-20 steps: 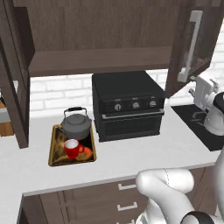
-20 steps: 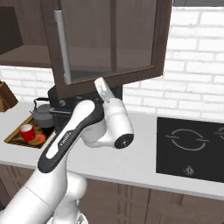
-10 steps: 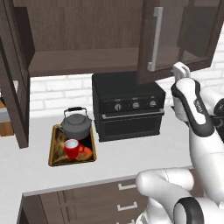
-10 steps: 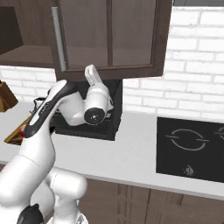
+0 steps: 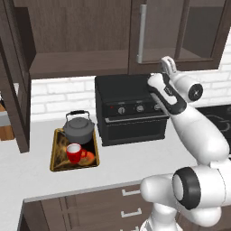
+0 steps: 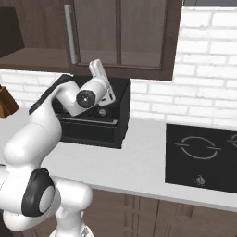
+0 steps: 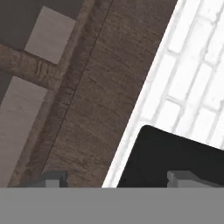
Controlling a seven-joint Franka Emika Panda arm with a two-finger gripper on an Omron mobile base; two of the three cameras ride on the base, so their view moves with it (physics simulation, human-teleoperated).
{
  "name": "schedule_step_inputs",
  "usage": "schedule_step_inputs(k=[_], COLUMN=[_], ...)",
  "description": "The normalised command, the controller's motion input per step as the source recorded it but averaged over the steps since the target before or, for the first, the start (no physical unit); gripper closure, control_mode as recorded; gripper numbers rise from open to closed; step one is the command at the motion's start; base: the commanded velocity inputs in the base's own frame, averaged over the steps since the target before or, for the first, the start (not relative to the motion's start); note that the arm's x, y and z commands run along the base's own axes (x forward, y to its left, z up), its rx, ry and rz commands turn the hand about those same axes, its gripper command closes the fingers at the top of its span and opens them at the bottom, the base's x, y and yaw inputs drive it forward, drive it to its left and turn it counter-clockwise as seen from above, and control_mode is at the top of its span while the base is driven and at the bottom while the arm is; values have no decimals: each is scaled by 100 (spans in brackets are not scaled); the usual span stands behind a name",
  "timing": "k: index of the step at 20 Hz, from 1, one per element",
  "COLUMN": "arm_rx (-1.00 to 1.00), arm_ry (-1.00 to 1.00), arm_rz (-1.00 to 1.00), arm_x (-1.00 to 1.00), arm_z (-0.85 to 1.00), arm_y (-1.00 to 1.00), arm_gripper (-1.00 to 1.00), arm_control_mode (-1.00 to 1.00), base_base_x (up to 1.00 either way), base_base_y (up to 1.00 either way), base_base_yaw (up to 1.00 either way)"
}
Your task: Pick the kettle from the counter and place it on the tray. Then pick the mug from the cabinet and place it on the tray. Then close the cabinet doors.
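Since a second ago the right cabinet door [image 5: 180, 36] has swung from hanging open at my right to nearly flush with the cabinet [image 5: 81, 40], and my arm has followed it leftward and up. My fingers [image 7: 118, 177] stand wide apart, clamped on nothing; the hand view looks at dark wood grain and white brick between the tips.

Kettle [image 5: 78, 128] and mug [image 5: 74, 153] both sit on the tray [image 5: 57, 153], at about 9 o'clock from my hand, low on the desk [image 5: 126, 164]. Left cabinet door [image 5: 13, 90] stands open, edge-on, at far 9 o'clock.

Handling, judged:
- Doors: stiff framed wood with glass panes, probably swing freely on their hinges. Best pushed on the wooden frame or the grey bar handle [image 5: 141, 34], never on the pane, which may be fragile.
- Bar handle is smooth, round and vertical; the fingers could slip along it.

Materials: matte dark brown wood, pale smooth desk slab, black boxy oven [image 5: 128, 113] with knobs, glossy red mug, dull grey metal kettle, gold-rimmed tray.
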Motion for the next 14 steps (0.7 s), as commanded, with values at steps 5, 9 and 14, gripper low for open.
schedule_step_inputs(k=[5, 9, 14], arm_rx=[0, 0, 0], arm_ry=[17, 17, 21], arm_rz=[-6, -3, -2], arm_x=[73, 68, 68], arm_z=[5, 3, 1], arm_y=[15, 16, 14], arm_gripper=[-100, -100, -100], arm_control_mode=[-100, -100, -100], base_base_x=[0, 0, 0], base_base_y=[0, 0, 0], base_base_yaw=[0, 0, 0])
